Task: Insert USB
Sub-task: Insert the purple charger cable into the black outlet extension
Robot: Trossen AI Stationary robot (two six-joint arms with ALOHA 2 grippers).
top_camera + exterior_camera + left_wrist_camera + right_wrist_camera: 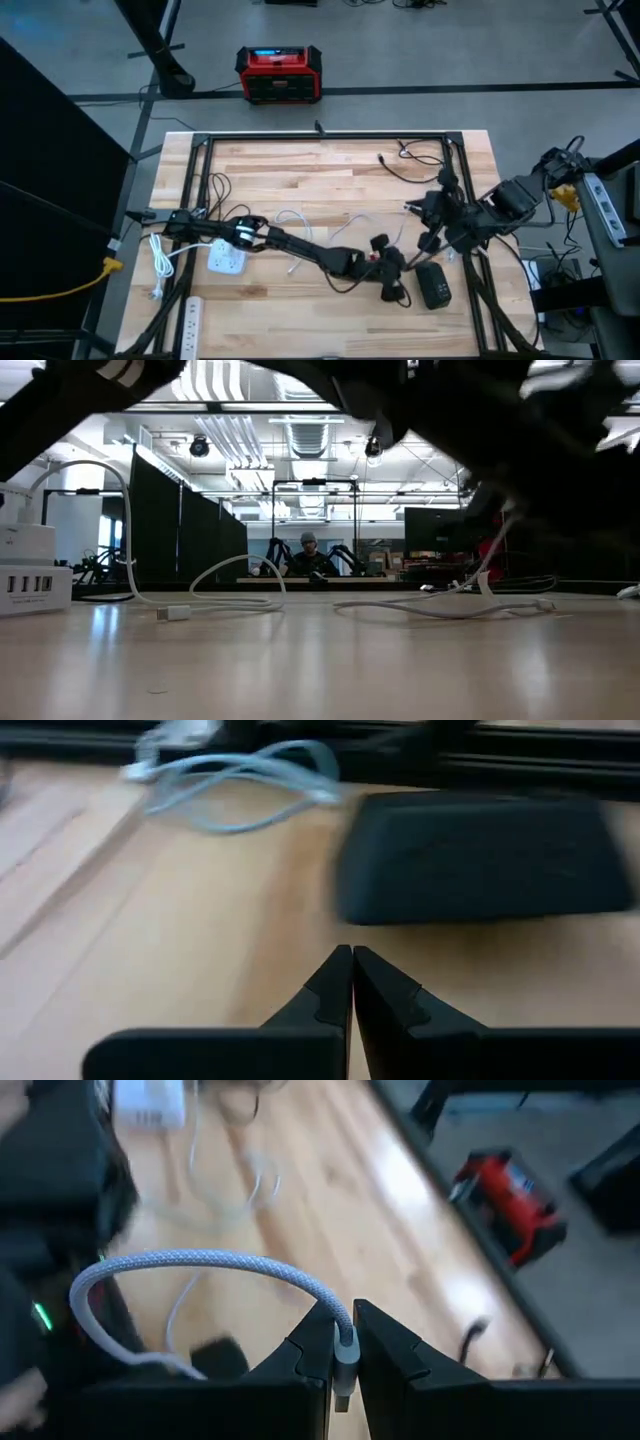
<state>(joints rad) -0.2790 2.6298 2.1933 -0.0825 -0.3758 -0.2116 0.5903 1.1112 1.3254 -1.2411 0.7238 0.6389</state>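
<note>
Left wrist: black box (seemingly) ahead.

A red and black box sits on the grey floor beyond the wooden table's far edge, a white power strip lies at the near left corner, and a person sits far behind.

Pale wooden table, braided grey cable, matt black box.
</note>
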